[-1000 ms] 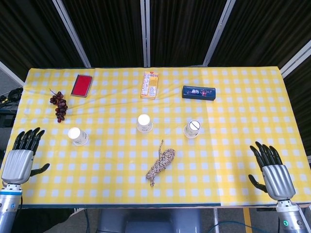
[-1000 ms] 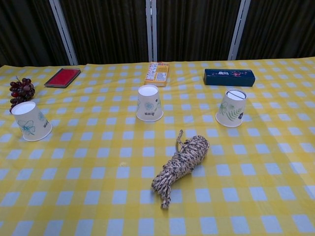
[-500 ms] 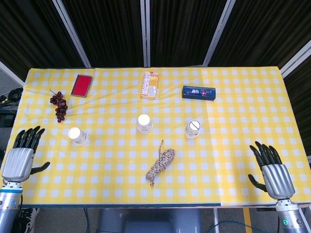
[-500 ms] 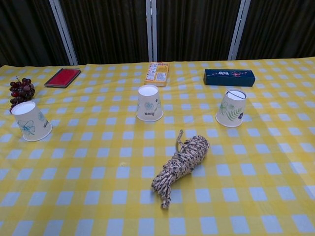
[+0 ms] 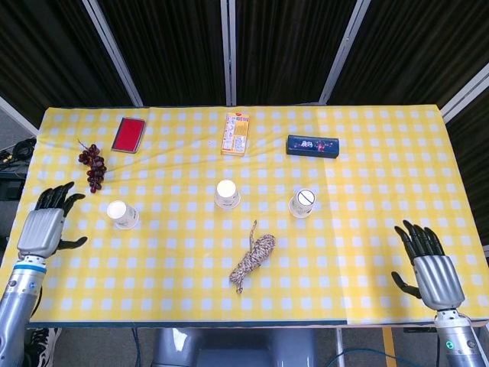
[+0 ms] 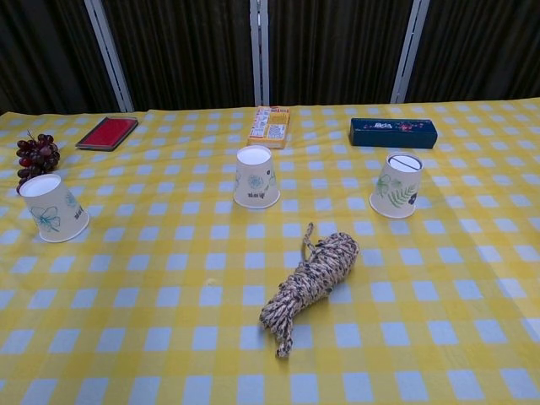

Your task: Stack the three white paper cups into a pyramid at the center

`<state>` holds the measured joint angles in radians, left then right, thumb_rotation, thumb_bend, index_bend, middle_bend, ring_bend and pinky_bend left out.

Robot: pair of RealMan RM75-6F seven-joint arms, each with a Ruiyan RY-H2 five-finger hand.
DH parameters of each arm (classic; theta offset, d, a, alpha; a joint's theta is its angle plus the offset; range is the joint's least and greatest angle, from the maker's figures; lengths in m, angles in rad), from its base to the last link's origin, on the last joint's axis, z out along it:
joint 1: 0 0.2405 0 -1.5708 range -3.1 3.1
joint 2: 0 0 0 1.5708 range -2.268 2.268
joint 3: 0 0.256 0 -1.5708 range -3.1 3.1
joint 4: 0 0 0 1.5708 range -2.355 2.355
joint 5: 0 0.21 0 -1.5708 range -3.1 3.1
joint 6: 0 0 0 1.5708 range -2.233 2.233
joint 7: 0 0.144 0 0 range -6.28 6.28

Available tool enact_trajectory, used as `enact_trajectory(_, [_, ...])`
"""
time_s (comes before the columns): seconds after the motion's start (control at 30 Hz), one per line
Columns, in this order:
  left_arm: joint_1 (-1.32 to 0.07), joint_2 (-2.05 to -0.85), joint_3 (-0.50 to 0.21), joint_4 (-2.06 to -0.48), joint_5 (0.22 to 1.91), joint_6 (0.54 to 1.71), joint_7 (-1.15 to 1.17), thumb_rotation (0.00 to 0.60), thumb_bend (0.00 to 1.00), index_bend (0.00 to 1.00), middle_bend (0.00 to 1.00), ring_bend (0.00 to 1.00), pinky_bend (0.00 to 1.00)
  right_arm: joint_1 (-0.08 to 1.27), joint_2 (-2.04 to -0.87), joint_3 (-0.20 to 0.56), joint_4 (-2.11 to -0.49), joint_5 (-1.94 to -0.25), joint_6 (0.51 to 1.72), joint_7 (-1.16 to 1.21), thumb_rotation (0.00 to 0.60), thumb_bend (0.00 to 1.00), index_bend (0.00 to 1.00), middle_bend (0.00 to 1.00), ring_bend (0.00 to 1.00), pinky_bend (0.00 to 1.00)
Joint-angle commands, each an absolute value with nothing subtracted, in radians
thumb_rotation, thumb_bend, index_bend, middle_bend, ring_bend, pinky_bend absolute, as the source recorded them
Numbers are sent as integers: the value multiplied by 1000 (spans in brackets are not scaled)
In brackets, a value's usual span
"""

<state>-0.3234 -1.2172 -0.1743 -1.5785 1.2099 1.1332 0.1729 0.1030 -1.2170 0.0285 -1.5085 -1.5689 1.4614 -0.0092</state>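
Three white paper cups stand upside down and apart on the yellow checked table: a left cup, a middle cup and a right cup. My left hand hovers open at the table's left edge, a short way left of the left cup and holding nothing. My right hand is open near the front right corner, far from the right cup. Neither hand appears in the chest view.
A coil of rope lies in front of the middle cup. Grapes and a red case sit at the back left. An orange box and a dark blue box lie along the back.
My left hand has moved toward the back and slightly right, closer to the left cup. My right hand has hardly moved. The cups have not moved.
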Motion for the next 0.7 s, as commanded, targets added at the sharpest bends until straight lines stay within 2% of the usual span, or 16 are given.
enact_trajectory(0.03, [-381, -1227, -199, -1553, 1131, 1057, 220, 600, 149, 244, 0, 0, 0, 105, -1220, 31, -1501, -1565, 1459, -2, 600, 173, 9, 0, 0, 0])
enact_trajectory(0.4, [-474, -1286, -200, -1490, 1015, 962, 312, 600, 150, 263, 0, 0, 0, 113, -1230, 34, -1484, -1546, 1438, 2, 600, 173, 11, 0, 0, 0])
enact_trajectory(0.57, [-509, -1310, -192, -1456, 980, 922, 334, 600, 232, 278, 0, 0, 0, 117, -1231, 36, -1479, -1537, 1428, 6, 600, 173, 14, 0, 0, 0])
enact_trajectory(0.7, [-527, -1330, -183, -1441, 965, 910, 340, 600, 240, 283, 0, 0, 0, 116, -1230, 39, -1478, -1535, 1432, 12, 600, 172, 14, 0, 0, 0])
